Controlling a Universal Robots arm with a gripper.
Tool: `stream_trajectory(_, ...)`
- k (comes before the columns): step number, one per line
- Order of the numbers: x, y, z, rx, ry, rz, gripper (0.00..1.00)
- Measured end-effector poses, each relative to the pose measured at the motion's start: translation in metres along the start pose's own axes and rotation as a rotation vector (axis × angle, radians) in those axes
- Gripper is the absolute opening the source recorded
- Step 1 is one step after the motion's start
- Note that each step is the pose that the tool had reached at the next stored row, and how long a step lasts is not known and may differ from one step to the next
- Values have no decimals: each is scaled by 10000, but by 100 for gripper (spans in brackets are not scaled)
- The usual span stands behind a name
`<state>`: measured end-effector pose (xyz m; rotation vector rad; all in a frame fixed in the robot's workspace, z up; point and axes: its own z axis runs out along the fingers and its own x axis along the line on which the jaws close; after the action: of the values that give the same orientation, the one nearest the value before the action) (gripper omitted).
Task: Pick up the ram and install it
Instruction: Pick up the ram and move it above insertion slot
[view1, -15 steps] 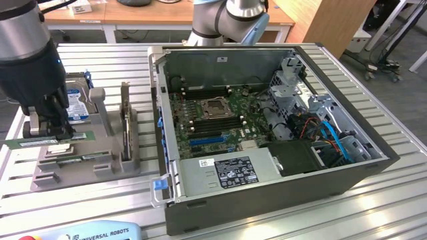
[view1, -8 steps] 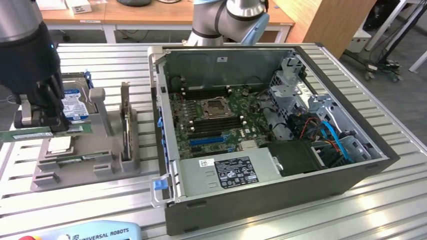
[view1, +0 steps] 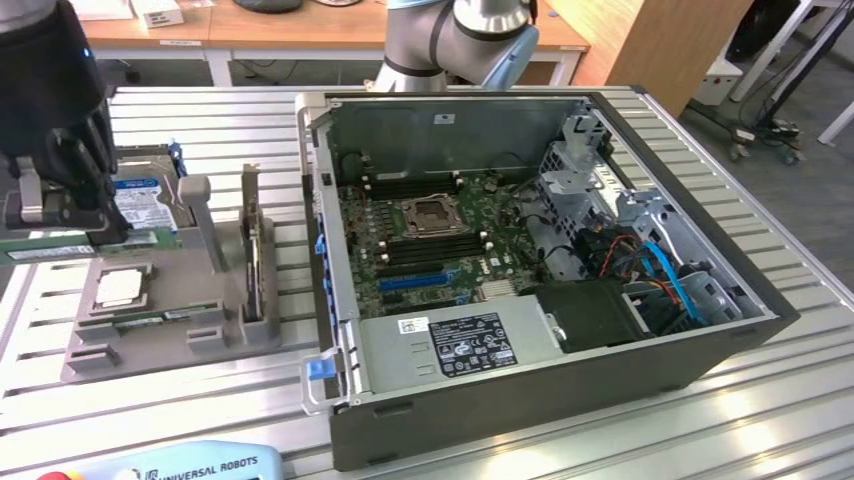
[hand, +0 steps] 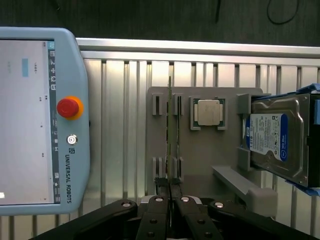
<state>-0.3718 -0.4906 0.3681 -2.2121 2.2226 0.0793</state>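
**End effector (hand: 170, 194) holding the ram (hand: 169, 130)**
Its jaws are clamped shut on the ram; the pendant (hand: 70, 165) alongside reads "UNIVERSAL ROBOTS".

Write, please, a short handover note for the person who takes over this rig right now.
Gripper: shut on the ram, over the grey holder.
Computer case: open, at the exterior view's right, with the motherboard exposed.
Done: the ram is gripped and looks lifted off the holder.
Left: the ram is not yet at the case, so it is not installed.
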Motion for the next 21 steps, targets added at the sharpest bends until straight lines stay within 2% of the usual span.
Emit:
stream_trajectory(11,-10,8,-259,0,-6,0,11)
stream_trajectory(21,-15,13,-399,1,-7,0,11)
